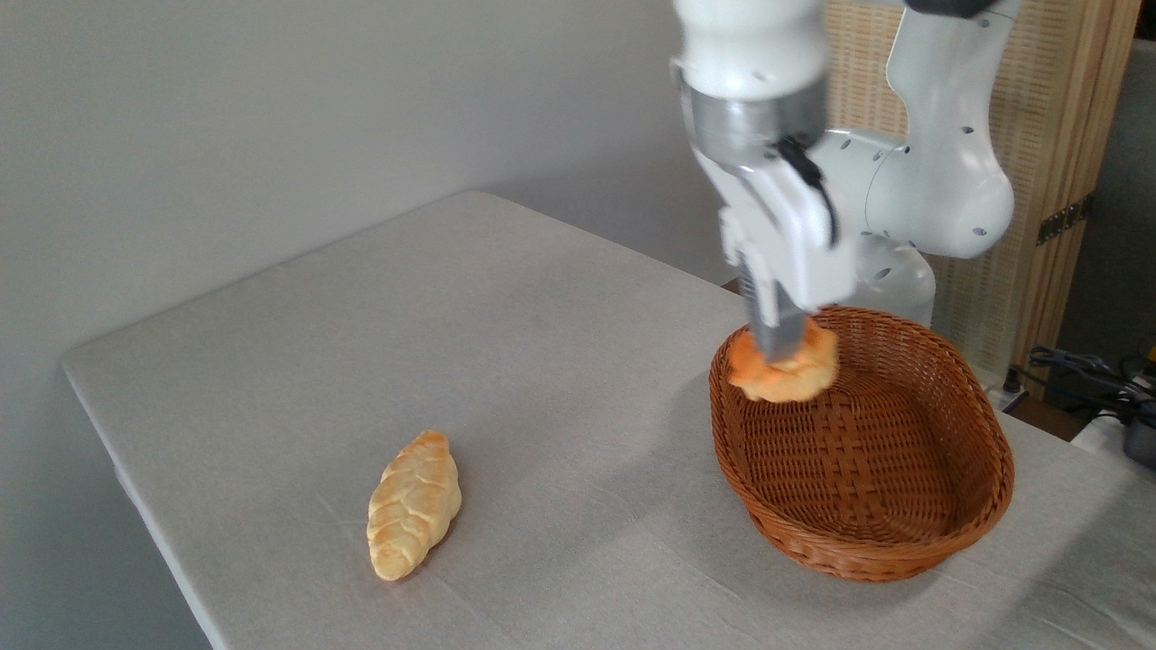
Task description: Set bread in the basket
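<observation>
The bread (784, 374), a small round orange bun with a paler underside, hangs in the air over the far left part of the basket. My gripper (780, 348) is shut on it from above, one finger (775, 327) showing in front of the bun. The basket (903, 551) is a large oval brown wicker one on the right side of the table, with nothing lying inside it. The bun hangs above the basket's rim and touches no part of the weave that I can see.
A longer pale-yellow braided loaf (414, 504) lies on the grey tablecloth (506, 361) near the front left. The arm's white base (939, 190) stands behind the basket. Cables (1097, 370) lie at the far right, off the table.
</observation>
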You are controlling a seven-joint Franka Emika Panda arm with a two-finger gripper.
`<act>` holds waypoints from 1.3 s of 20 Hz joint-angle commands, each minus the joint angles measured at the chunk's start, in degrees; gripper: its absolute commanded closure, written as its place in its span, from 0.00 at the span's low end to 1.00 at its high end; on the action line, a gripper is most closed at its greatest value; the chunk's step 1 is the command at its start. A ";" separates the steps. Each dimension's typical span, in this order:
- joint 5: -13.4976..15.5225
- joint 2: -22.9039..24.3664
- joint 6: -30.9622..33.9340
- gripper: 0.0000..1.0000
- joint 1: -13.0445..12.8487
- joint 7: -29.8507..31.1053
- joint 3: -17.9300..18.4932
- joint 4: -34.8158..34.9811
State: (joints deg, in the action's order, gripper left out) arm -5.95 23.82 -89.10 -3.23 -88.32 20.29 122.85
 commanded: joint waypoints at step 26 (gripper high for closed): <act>12.64 -17.02 -3.80 0.00 -2.13 38.38 -14.20 -26.05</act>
State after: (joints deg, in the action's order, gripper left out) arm 5.70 15.88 -94.67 -5.90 -56.60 9.71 107.28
